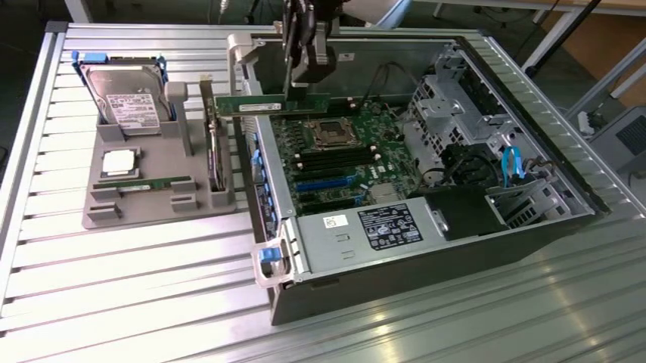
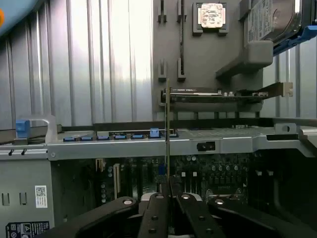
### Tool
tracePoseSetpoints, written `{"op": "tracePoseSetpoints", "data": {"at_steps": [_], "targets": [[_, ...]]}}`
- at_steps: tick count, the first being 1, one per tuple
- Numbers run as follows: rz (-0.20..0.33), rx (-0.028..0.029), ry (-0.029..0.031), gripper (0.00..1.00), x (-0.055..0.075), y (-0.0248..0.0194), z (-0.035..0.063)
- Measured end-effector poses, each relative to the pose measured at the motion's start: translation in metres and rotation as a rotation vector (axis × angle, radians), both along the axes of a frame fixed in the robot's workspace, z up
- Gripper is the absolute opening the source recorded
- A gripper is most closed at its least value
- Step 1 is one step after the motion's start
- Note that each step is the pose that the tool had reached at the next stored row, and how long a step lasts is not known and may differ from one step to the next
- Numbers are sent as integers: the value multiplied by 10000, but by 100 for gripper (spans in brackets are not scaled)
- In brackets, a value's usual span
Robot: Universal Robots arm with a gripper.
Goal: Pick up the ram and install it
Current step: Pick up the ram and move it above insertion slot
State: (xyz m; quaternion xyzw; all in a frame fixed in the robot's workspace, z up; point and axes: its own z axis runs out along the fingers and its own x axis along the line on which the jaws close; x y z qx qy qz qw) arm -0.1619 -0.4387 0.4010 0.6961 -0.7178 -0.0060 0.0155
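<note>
A big silver bench (image 1: 131, 302) made of long metal strips holds an open computer case (image 1: 404, 280). You can see into the case: a green board (image 1: 353, 162) with black slots, a grey box with a white label (image 1: 343, 242) and a blue cable (image 1: 513, 162).

The black arm (image 1: 302, 23) comes down from above. Its jaws are clamped on the ram (image 1: 265, 104), a long thin green stick. The ram hangs flat in the air over the case, close to the wall on the exterior view's left. It does not touch the board. In the wrist view the ram (image 2: 167, 129) looks like a thin line, pinched between 2 black fingers (image 2: 157, 213).

Beside the case, on the exterior view's left, sits a grey tray (image 1: 106, 215). On it are a hard drive (image 1: 126, 94), a square silver chip (image 1: 119, 161), 1 more green stick (image 1: 151, 184) standing on its long edge, and a dark card (image 1: 215, 162) standing on its edge.

Behind the bench there are thin metal legs (image 1: 545, 38) and something brown (image 1: 610, 45)
</note>
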Motion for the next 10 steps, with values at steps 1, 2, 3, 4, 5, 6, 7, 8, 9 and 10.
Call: {"op": "tracePoseSetpoints", "data": {"at_steps": [1,2,3,4,5,6,7,8,9,10], "targets": [[0,-1,2,11,62,0,0],[0,0,2,11,154,0,0],[0,0,3,11,263,0,0],[0,1,4,11,351,0,0],[0,0,6,11,448,0,0],[0,0,7,11,510,0,0],[-1,0,7,11,546,0,0],[0,0,8,11,583,0,0],[0,0,8,11,617,0,0],[0,0,9,11,682,0,0]]}}
